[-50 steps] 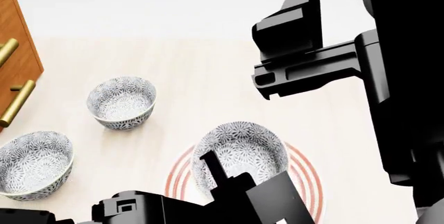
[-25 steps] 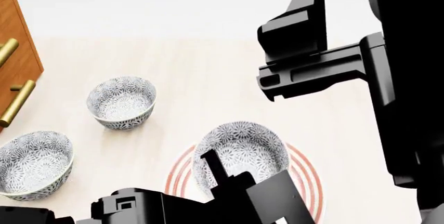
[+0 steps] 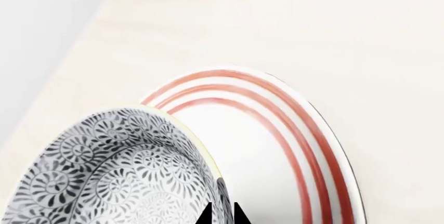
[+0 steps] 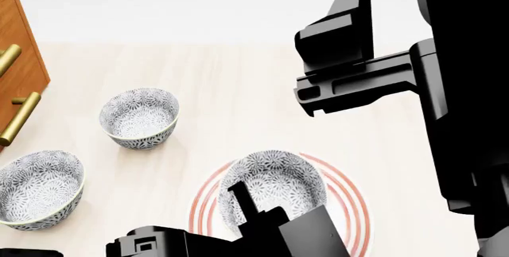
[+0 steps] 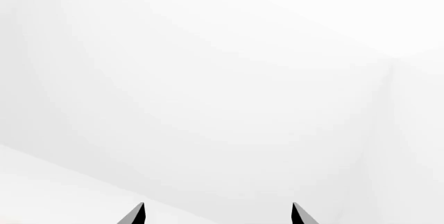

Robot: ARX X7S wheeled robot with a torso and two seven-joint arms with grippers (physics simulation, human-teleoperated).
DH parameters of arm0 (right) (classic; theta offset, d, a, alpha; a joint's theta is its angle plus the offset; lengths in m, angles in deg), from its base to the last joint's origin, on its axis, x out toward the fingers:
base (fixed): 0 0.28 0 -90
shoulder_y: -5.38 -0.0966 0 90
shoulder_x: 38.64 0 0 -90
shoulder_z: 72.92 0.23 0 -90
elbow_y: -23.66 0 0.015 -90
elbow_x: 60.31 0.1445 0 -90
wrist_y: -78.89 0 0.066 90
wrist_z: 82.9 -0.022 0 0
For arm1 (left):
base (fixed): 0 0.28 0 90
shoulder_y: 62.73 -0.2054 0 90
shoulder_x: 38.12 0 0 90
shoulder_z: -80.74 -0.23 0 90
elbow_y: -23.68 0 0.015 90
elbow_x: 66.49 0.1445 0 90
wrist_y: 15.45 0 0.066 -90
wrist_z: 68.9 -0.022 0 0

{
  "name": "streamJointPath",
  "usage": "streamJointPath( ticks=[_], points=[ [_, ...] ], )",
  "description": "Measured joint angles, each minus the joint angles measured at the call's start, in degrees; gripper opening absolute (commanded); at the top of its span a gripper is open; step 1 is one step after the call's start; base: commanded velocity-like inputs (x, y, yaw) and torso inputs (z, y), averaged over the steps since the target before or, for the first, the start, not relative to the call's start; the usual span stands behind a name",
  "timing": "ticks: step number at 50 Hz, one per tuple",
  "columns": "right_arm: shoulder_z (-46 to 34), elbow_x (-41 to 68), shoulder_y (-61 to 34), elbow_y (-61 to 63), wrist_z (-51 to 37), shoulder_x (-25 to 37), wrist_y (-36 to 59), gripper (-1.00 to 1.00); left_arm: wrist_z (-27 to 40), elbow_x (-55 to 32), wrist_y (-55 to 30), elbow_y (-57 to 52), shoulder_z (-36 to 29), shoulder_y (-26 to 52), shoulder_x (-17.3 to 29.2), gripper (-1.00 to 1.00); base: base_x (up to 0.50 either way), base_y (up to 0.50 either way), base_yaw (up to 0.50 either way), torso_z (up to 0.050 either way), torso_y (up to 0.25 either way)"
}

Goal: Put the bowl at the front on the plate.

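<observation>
The bowl (image 4: 273,185), white with a dense grey-blue floral pattern, is over the plate (image 4: 354,209), a wide white plate with three thin red rings. I cannot tell whether the two touch. My left gripper (image 4: 241,200) comes in from the near side and is shut on the bowl's rim. In the left wrist view the bowl's wall (image 3: 104,177) runs between the two dark fingertips of the left gripper (image 3: 222,214), with the plate (image 3: 305,130) behind it. My right gripper (image 5: 218,214) is open and empty, facing a blank white surface, raised at the right in the head view.
Two more patterned bowls stand to the left, one further back (image 4: 139,117) and one near the left edge (image 4: 38,188). A wooden cabinet (image 4: 20,60) with brass handles (image 4: 18,117) borders the far left. The right arm (image 4: 358,78) hangs high over the table's right side.
The left gripper has drawn the bowl slightly toward the near side, so more of the plate's far rim shows behind it. The right arm has barely moved.
</observation>
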Motion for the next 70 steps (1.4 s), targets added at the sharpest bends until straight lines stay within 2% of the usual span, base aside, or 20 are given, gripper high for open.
streamJointPath(
  ticks=[70],
  points=[
    [0.4,0.0,1.6,1.8,-0.6,1.7,-2.0,1.0,-1.6,6.2,0.9,2.5,0.2,-5.2,0.0,-1.0,0.0,0.0,0.0,0.0,0.0]
  ],
)
